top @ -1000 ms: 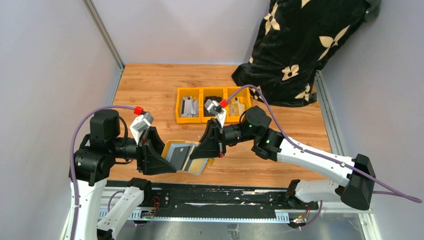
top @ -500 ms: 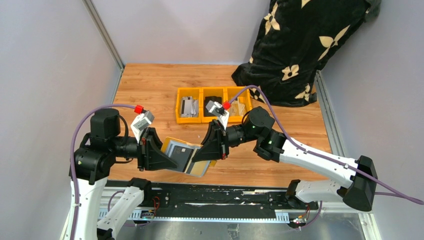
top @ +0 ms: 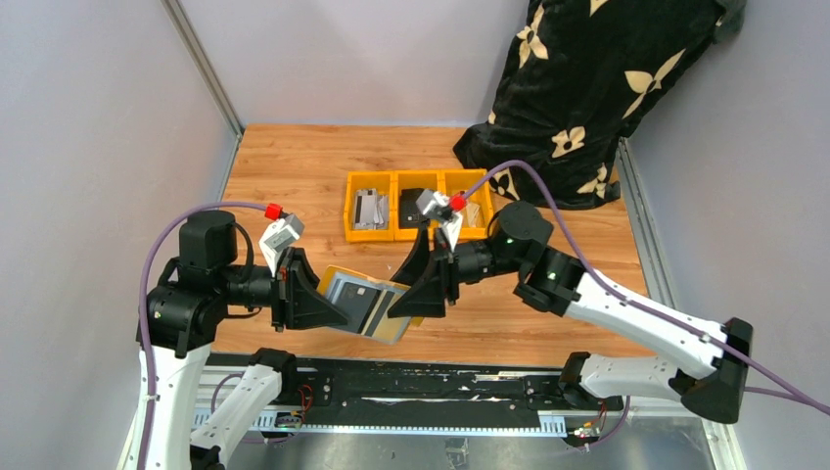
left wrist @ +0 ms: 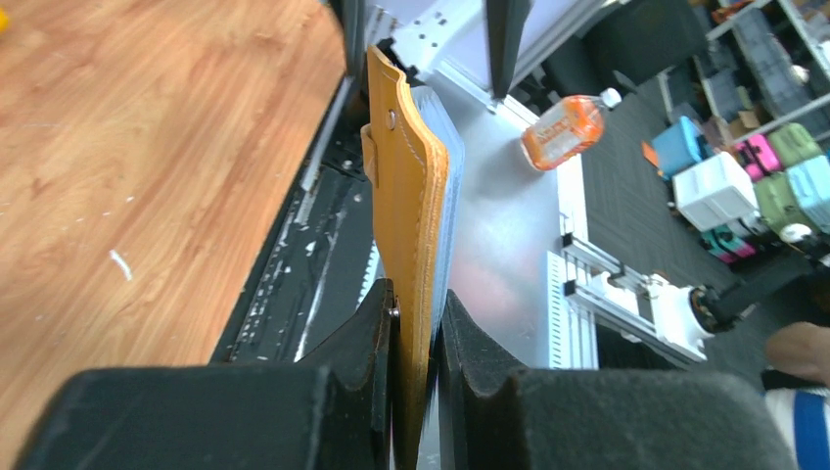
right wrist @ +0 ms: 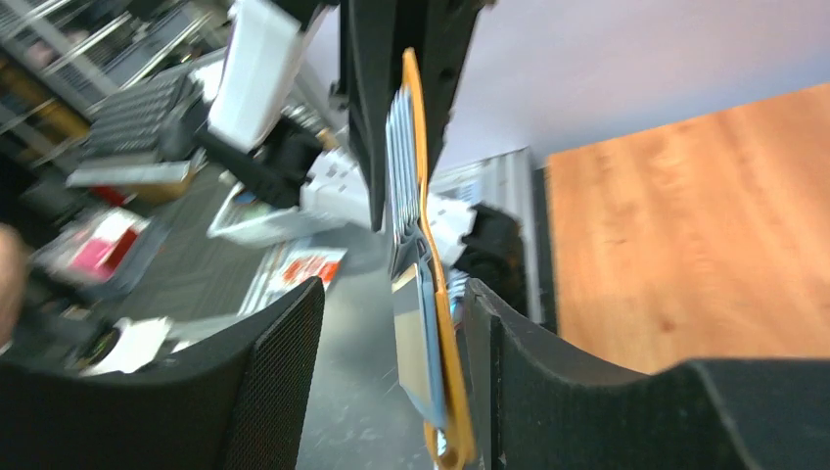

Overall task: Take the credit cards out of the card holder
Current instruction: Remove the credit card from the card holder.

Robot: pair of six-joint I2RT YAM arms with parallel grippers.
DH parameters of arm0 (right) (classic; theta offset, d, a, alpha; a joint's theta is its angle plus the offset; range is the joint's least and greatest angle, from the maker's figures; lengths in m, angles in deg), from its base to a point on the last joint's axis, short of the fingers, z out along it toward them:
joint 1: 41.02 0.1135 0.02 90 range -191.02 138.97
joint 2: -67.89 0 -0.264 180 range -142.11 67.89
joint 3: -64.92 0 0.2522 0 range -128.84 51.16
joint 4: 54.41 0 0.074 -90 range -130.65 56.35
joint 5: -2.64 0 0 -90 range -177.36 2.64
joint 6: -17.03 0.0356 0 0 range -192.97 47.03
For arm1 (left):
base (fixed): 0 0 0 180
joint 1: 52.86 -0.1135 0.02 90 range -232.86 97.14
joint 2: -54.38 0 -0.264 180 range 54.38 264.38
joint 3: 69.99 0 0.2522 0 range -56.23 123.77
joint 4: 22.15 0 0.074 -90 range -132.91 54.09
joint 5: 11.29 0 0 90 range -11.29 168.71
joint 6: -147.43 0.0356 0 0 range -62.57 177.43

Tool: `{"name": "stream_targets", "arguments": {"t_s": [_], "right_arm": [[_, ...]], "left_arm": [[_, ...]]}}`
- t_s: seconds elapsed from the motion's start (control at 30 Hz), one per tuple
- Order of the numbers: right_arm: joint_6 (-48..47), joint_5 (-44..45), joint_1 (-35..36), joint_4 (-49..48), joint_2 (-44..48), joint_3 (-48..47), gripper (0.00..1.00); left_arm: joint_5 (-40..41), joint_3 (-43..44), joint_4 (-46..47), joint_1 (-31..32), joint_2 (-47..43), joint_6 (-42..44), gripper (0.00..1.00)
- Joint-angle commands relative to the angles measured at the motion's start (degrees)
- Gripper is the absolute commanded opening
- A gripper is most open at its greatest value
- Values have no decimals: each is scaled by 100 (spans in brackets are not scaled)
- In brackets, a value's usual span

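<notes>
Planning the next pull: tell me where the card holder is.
Top view, front centre: the card holder is off the table, clamped by the left pincer, the open right pincer astride its other end.

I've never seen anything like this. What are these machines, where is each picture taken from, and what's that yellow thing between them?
These are two robot arms bolted to the near edge of a wooden table. The wide picture looks down from above and behind them; the other two come from a camera on each wrist, showing that arm's own fingers. The left gripper pinches a tan card holder held up in the air, with pale cards tucked inside. The right gripper has its fingers spread either side of the holder, not clamping it. Farther back sit three yellow bins and a black flowered bag.
</notes>
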Motion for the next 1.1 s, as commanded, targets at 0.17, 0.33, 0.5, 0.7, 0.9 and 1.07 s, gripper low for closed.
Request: {"name": "stream_targets", "arguments": {"t_s": [0.17, 0.33, 0.5, 0.7, 0.9, 1.07], "right_arm": [[259, 1489, -16, 165, 692, -163, 58], [706, 1010, 349, -394, 144, -70, 58], [947, 1008, 438, -762, -122, 160, 56], [1010, 1126, 443, -901, -171, 331, 55], [1162, 1184, 444, -1275, -379, 392, 53], [1457, 1184, 460, -1805, -614, 438, 44]], "left_arm": [[1201, 382, 120, 9, 28, -59, 0], [1187, 454, 236, 9, 114, -184, 0], [1075, 559, 267, 9, 125, -237, 0], [858, 578, 309, 9, 114, -281, 0], [657, 556, 311, 9, 116, -328, 0], [521, 542, 313, 9, 76, -354, 0]]}}
